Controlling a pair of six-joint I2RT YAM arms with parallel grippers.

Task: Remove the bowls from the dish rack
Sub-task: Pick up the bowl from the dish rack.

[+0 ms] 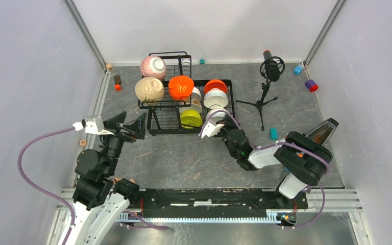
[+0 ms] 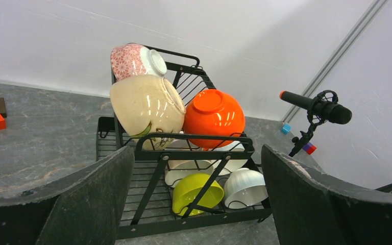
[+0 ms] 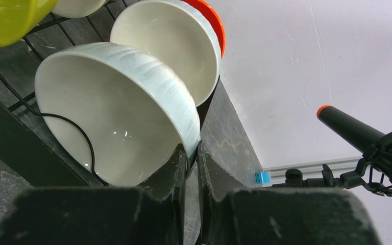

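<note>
The unloading looks barely begun: every bowl in view sits in the rack [image 1: 159,115], and none stands on the worktop [image 1: 184,163] beside it. On the upper shelf a pink bowl [image 1: 153,66], a beige bowl [image 1: 149,89] and an orange bowl [image 1: 180,87] lie tipped on their sides. In the lower tray a lime bowl [image 1: 191,118] stands on edge at the near side, with two cream bowls [image 1: 196,100] partly hidden behind it under the shelf. To their right stands a row of three on edge: the white bowl [image 3: 117,117] nearest, a second white bowl [image 3: 173,51] behind it and a second orange bowl [image 3: 213,20] at the back. The right tool [image 3: 192,150] reaches in at the tray's near right corner and is clenched on the rim of the white bowl, one finger inside the wall and one outside. The bowl rests in its slot, not yet lifted, so I judge this the grasp of the first bowl. The left tool [image 1: 132,126] hangs near the rack's left front, aimed at it, with its jaws spread wide and nothing between them. By my count about nine bowls are left, the whole load. The three on the shelf look the awkward ones, being large, rounded and leaning on each other.
</note>
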